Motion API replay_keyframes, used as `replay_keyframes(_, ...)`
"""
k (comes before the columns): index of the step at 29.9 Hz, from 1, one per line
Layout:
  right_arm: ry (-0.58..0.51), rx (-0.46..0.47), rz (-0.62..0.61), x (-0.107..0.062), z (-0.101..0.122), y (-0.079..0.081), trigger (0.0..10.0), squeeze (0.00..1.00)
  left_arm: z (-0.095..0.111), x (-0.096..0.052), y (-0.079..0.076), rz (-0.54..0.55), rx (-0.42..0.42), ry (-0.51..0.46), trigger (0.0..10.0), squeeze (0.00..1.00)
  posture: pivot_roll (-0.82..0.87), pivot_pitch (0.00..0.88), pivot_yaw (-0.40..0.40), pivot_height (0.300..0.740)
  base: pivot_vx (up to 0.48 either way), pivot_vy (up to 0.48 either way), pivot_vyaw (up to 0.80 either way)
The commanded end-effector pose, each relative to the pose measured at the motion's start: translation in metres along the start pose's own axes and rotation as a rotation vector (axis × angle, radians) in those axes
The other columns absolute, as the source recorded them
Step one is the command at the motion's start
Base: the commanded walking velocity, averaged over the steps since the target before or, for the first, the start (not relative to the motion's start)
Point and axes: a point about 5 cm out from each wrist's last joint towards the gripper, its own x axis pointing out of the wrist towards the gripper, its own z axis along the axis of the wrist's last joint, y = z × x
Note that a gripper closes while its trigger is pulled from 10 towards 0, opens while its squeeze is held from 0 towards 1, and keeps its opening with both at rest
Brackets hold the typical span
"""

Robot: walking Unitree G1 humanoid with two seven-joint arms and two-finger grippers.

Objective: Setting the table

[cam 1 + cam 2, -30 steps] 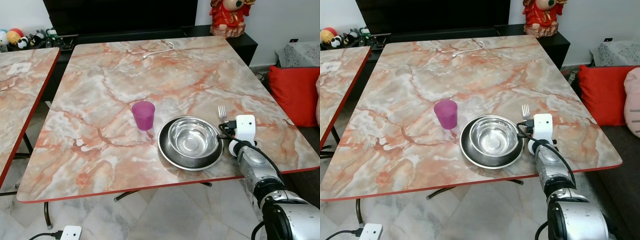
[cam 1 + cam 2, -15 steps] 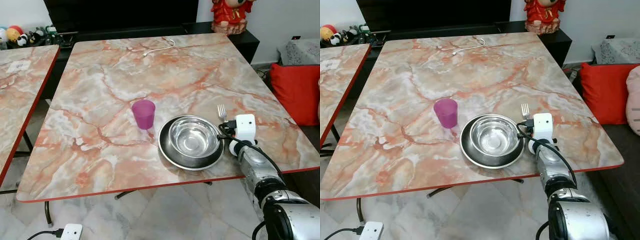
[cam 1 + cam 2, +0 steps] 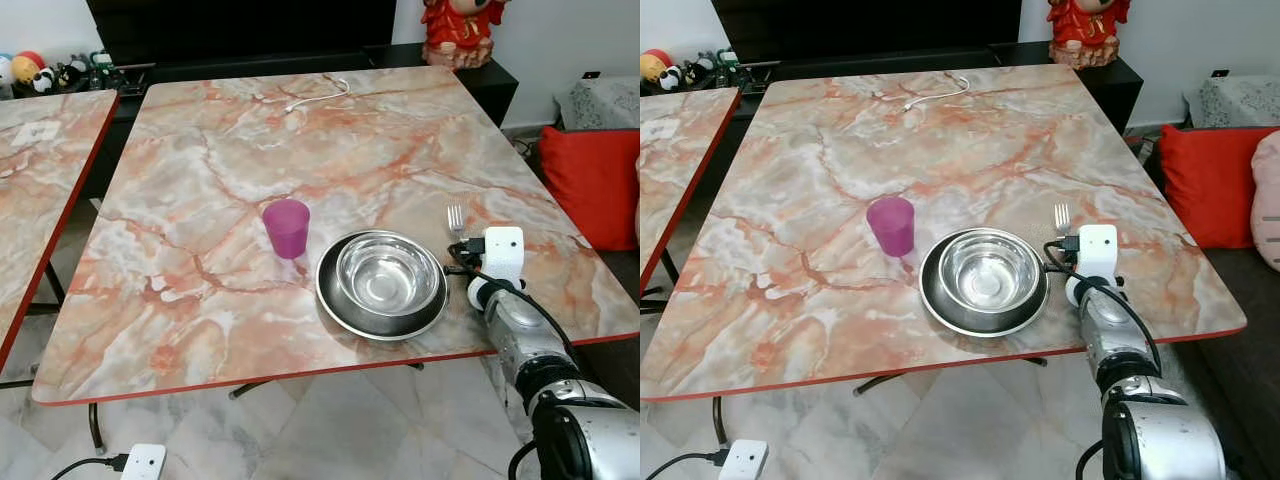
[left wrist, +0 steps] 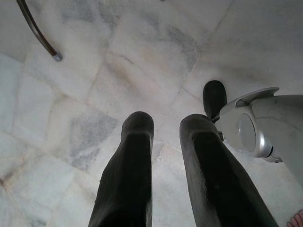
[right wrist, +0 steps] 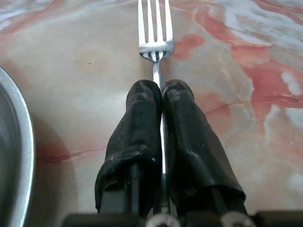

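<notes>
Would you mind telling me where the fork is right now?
The fork is clamped between the fingers of the right gripper, low over the marble table, just right of the steel bowl near the front edge.

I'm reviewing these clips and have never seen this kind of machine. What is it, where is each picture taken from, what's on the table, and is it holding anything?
This is a walking humanoid robot with two silver arms, each ending in a pincer of two black fingers. The two wide pictures come from the cameras in its head, looking down at a marble table. On it stand a purple cup and a steel bowl resting in a dark plate. The two close pictures come from cameras on the wrists. The right pincer is shut on a fork, held just right of the plate with its prongs pointing away from the robot. The left pincer hangs idle over the floor, fingers apart.
</notes>
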Motion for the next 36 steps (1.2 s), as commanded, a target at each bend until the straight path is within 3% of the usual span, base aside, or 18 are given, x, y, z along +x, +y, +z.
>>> replay_keyframes(1,-0.001,0.008,0.005,0.001,0.002,0.001,10.0,0.74,-0.006,-0.001,0.000,-0.001,0.009,0.023,10.0,0.00,0.12,0.123,0.020,0.740,0.000,0.000,0.00)
replay_keyframes(5,0.007,0.004,0.014,0.001,0.001,0.002,10.0,0.70,-0.007,-0.001,0.000,0.000,0.009,0.025,10.0,0.00,0.12,0.123,0.020,0.740,0.000,0.000,0.00)
replay_keyframes(6,0.011,0.005,0.020,0.001,0.000,0.003,10.0,0.36,-0.007,-0.001,0.001,0.001,0.009,0.026,10.0,0.00,0.12,0.123,0.020,0.740,0.000,0.000,0.00)
replay_keyframes(7,0.016,0.002,0.024,0.001,-0.001,0.004,10.0,0.13,-0.007,-0.002,0.001,0.001,0.008,0.026,10.0,0.00,0.12,0.123,0.019,0.740,0.000,0.000,0.00)
replay_keyframes(8,0.017,0.003,0.025,0.001,-0.001,0.004,10.0,0.07,-0.007,-0.002,0.001,0.002,0.008,0.026,10.0,0.00,0.12,0.123,0.019,0.740,0.000,0.000,0.00)
replay_keyframes(17,0.027,0.007,0.033,0.001,-0.003,0.007,10.0,0.05,-0.007,-0.002,0.001,0.002,0.007,0.027,10.0,0.00,0.12,0.122,0.017,0.740,0.000,0.000,0.00)
replay_keyframes(20,0.007,0.014,0.023,0.002,0.000,0.007,10.0,0.00,-0.008,-0.002,0.003,0.005,0.006,0.031,10.0,0.00,0.12,0.121,0.017,0.740,0.000,0.000,0.00)
replay_keyframes(24,-0.068,0.031,0.002,0.004,0.015,0.004,10.0,0.00,-0.011,-0.004,0.007,0.011,0.003,0.037,10.0,0.00,0.12,0.114,0.016,0.740,0.000,0.000,0.00)
replay_keyframes(32,-0.185,0.064,-0.024,0.006,0.040,-0.003,10.0,0.00,-0.003,0.000,0.000,0.002,0.002,0.026,10.0,0.00,0.11,0.101,0.015,0.740,0.000,0.000,0.00)
replay_keyframes(36,-0.296,0.045,-0.053,0.004,0.061,-0.009,10.0,0.00,-0.002,0.000,0.001,0.002,-0.001,0.024,10.0,0.00,0.10,0.093,0.013,0.740,0.000,0.000,0.00)
